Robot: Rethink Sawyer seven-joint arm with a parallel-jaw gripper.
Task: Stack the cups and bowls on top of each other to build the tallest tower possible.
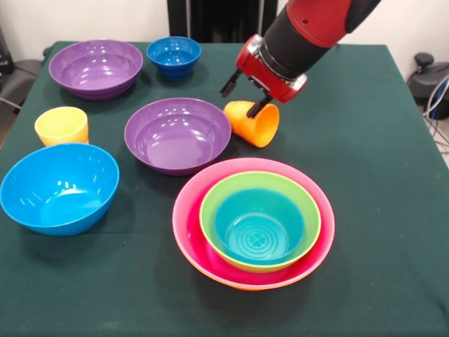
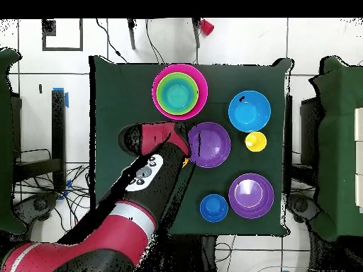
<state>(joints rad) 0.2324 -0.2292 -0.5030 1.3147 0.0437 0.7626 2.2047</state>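
The orange cup (image 1: 256,125) lies tipped on its side beside the middle purple bowl (image 1: 177,133). My gripper (image 1: 245,97) is open just above it; one fingertip (image 1: 264,105) touches the cup's upper side and the other hangs free on the front view's left. The tower (image 1: 254,225) at the front is a teal bowl in a green one in the large pink one, with an orange rim below. The yellow cup (image 1: 62,126), light blue bowl (image 1: 59,186), second purple bowl (image 1: 95,67) and small dark blue bowl (image 1: 174,55) stand apart. In the overhead view my arm (image 2: 152,166) hides the gripper.
The green tablecloth (image 1: 379,175) is bare on the front view's far right. In the overhead view, chairs (image 2: 333,142) stand round the table and cables lie on the floor.
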